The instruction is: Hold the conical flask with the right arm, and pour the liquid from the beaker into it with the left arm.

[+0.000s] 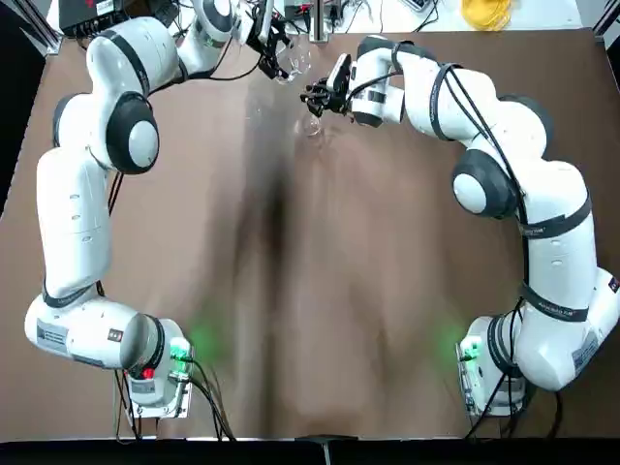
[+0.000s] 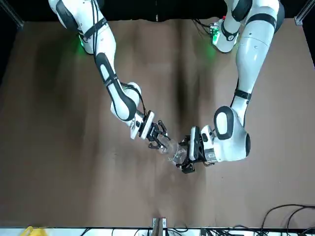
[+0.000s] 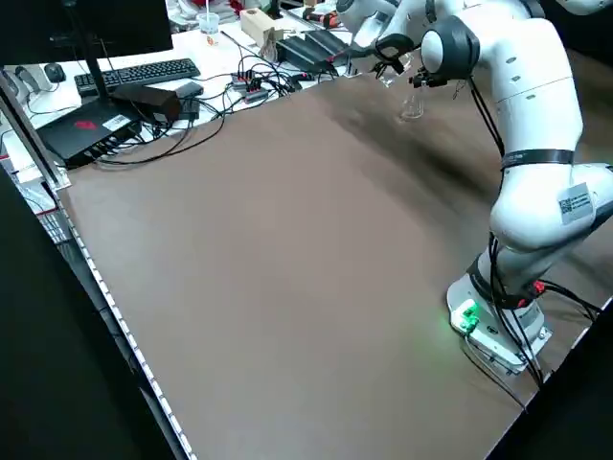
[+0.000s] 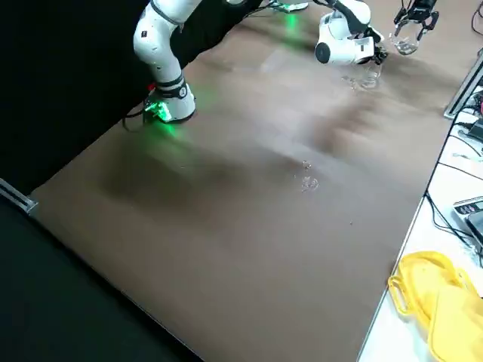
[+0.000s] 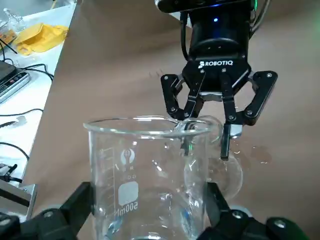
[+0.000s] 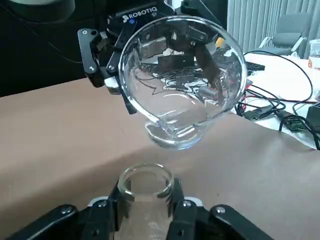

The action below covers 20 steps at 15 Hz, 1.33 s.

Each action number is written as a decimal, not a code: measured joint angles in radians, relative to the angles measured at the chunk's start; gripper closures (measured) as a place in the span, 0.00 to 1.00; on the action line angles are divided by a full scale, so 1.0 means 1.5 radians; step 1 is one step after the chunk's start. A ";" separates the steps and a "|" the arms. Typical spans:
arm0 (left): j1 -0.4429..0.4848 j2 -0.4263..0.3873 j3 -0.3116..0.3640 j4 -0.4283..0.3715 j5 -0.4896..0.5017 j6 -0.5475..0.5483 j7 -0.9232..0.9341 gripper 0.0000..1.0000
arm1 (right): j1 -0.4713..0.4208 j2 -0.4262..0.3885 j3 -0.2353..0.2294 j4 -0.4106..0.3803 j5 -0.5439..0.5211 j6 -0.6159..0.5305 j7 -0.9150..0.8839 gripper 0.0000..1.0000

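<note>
- Brown tabletop [image 1: 368, 242] lies beneath, wet drops [image 4: 309, 183] on it.
- Far side: black left gripper [image 5: 149, 200] clamps the clear, wide-mouthed glass beaker [image 5: 125, 175], tilted; black right gripper [image 6: 147, 200] grips the clear conical glass flask [image 6: 146, 220] by its neck, right of it.
- Both likely slippery, fragile; grip beaker mid-wall, gently.

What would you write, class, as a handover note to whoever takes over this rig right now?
Left gripper: shut on the beaker, tilted, its mouth towards the flask.
Right gripper: shut on the flask, by its neck.
Place: both meet over the table's far side, the beaker's rim above the flask's mouth.
Done: both vessels gripped, beaker tipped. Some liquid shows in the beaker; whether any is flowing, I cannot tell.
Left: finish pouring.
</note>
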 joint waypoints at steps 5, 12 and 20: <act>-0.009 -0.016 0.000 0.000 0.043 0.001 0.000 0.04 | 0.000 0.000 0.000 0.002 0.005 0.000 0.000 0.61; -0.013 -0.029 0.000 -0.011 0.079 0.010 0.000 0.04 | 0.000 0.000 -0.001 0.003 0.005 0.000 0.000 0.61; -0.018 -0.056 -0.001 -0.059 0.086 0.049 0.000 0.04 | 0.000 0.000 0.000 0.003 0.006 0.000 0.000 0.61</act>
